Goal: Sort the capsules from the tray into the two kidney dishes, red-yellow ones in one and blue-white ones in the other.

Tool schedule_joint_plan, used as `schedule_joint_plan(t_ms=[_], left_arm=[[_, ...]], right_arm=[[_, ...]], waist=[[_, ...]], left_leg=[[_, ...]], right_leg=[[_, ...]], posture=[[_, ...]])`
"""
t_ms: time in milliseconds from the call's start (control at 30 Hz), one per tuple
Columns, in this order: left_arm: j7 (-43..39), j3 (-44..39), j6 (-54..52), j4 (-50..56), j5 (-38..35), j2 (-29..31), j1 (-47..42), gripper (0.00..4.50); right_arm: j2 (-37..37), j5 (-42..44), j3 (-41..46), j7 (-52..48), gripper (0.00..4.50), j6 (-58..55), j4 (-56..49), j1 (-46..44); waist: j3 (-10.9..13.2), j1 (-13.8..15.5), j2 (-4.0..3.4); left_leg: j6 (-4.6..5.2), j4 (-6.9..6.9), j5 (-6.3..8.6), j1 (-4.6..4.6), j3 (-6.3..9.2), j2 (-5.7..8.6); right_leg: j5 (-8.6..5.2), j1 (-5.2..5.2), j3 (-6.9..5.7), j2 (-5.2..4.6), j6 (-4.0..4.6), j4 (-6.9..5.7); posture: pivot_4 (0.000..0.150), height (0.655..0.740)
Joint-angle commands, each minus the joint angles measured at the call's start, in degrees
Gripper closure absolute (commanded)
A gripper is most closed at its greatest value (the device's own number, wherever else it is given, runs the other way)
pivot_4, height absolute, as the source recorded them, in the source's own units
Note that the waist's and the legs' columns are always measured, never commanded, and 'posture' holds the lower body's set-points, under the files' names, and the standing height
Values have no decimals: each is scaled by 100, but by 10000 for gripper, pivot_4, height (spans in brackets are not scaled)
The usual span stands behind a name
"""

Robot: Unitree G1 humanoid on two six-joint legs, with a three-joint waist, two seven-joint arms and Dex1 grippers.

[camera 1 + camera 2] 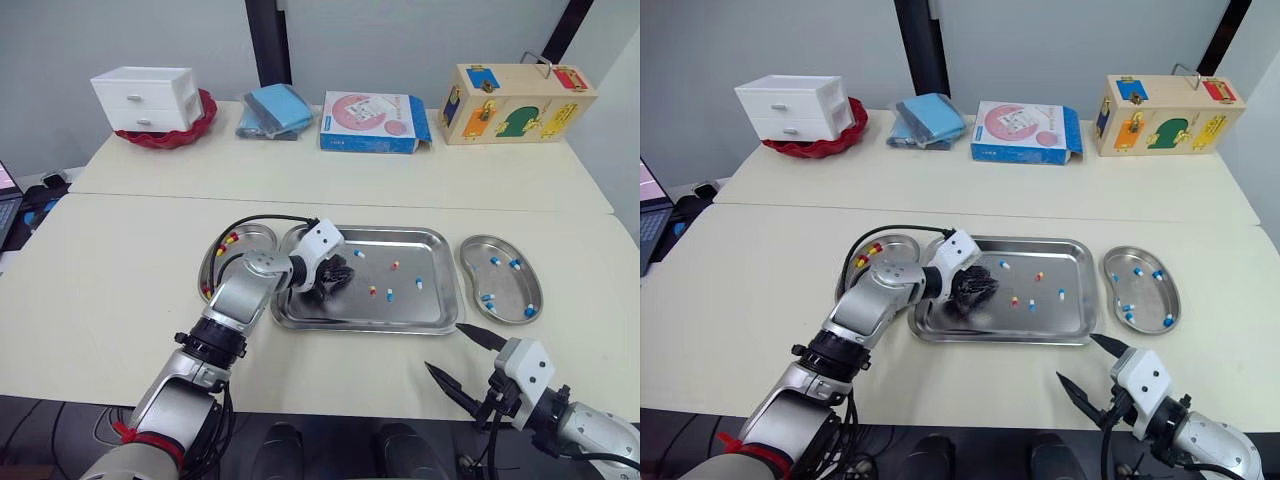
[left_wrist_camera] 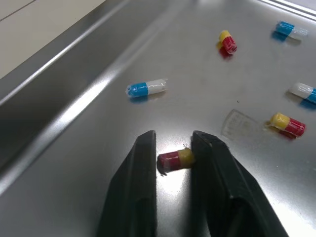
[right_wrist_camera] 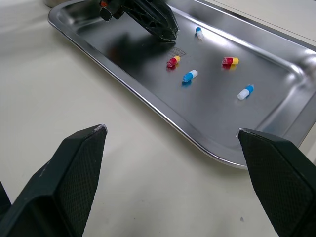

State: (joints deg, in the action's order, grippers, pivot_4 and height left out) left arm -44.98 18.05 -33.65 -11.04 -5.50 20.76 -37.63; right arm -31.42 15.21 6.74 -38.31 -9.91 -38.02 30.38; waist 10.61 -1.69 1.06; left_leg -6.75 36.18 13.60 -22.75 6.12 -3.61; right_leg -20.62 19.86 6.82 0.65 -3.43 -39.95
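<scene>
In the rectangular steel tray (image 1: 400, 312), the left hand (image 2: 173, 143) is closing on a red-yellow capsule (image 2: 176, 159) near an illegible stamp (image 2: 240, 123). The right hand (image 1: 445, 347) is spread.

Silver tray (image 1: 400, 312) holds red-yellow capsules (image 2: 227, 42) and blue-white capsules (image 2: 146, 88).

No writing can be read anywhere. The pink-and-blue box (image 1: 374, 121) at the back of the table carries print — too small to make out — and the tray (image 2: 84, 106) floor bears a faint stamp (image 2: 240, 124), likewise illegible.
</scene>
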Motion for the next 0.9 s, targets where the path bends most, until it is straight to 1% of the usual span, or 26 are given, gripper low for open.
schedule_joint_plan(t_ms=[33, 200, 267, 433, 533, 700, 800, 900], left_arm=[[-122, -2, -21, 170, -32, 5, 75, 41455], [-118, -256, 43, 495, -154, 48, 51, 41456], [-125, -401, -27, 784, -217, 193, 52, 41456], [27, -1027, -800, 1741, -607, 570, 301, 41458], [126, -1562, -1380, 2322, -870, 908, 647, 41459], [388, -2358, -2060, 2825, -1196, 1361, 1053, 41463], [543, -2735, -2205, 2947, -1259, 1602, 1341, 41482], [745, -2998, -2328, 3025, -1308, 1709, 1595, 41486]], right_arm=[[2, 34, 112, 43, 0, 113, -233, 36], [-16, 4, 118, 18, 0, 181, -197, 47], [-37, 12, 141, -20, 0, 236, -165, 31], [-166, 1, 9, -250, 0, 416, -101, -105], [-272, -2, -259, -500, 0, 550, 26, -423], [-281, 14, -801, -823, 0, 650, 298, -1108], [-242, 47, -1084, -961, 0, 640, 464, -1515], [-191, 82, -1263, -1012, 0, 584, 572, -1818]], waist=[[0, 0, 0], [0, 0, 0], [0, -4, 0], [-1, -12, -1], [-1, -35, -2], [0, -12, 0], [1, -11, 1], [1, 10, 1]], left_leg=[[0, 0, 0, 1, 0, 0], [0, 0, 0, 1, 0, 0], [0, 0, 0, 0, 2, 0], [0, -1, 0, 0, 1, -2], [0, -2, 0, 4, -1, -3], [-1, 2, 0, 3, 5, -3], [-1, 2, 0, 4, 6, -3], [-1, 3, 0, 2, 9, -3]], right_leg=[[0, -2, 0, 0, 0, 0], [0, -2, 0, 0, 0, 0], [0, -1, -1, 0, 0, 0], [0, 0, 0, 0, 0, 0], [0, -2, 2, -1, 0, 1], [0, -4, -4, 0, 0, -1], [0, -4, -6, -1, 0, 0], [0, -4, -9, -2, 0, 1]], posture=[[1500, 7400], [1500, 7400], [1500, 7400], [1500, 7400], [1500, 7400], [1500, 7400], [1500, 7400], [1500, 7400]])
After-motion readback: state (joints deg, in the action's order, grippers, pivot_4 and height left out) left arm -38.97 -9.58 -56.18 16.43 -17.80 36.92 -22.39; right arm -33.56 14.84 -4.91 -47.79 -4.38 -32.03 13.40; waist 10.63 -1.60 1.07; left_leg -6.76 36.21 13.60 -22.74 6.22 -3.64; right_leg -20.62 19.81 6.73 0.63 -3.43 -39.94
